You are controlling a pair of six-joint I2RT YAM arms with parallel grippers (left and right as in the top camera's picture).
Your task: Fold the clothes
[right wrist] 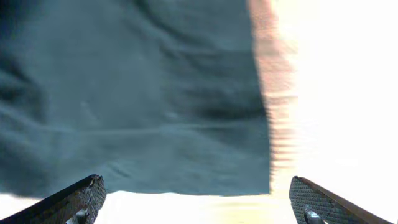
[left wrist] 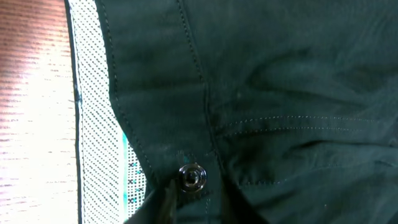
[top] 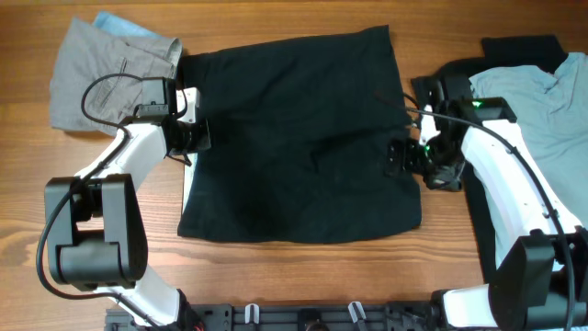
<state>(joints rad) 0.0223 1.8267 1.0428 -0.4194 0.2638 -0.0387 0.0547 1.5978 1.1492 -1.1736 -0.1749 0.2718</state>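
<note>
Ribbed black pads of the right gripper stand wide apart at the foot of the right wrist view, with an edge and corner of the black woven garment beyond them. That garment lies spread flat in the middle of the brown wooden table. At its opposite edge the left gripper sits over the waistband, near a silver snap button and white mesh lining. Its fingers are slightly open, not closed on the cloth.

The step appears to be taking both edges for a fold. To do it well, the right gripper should slip one finger under the hem and pinch every layer, not only the top one. Both arms should then lift evenly, cloth taut, so the edges meet squarely and the garment stays clear of the grey folded trousers and pale blue-grey shirt.
</note>
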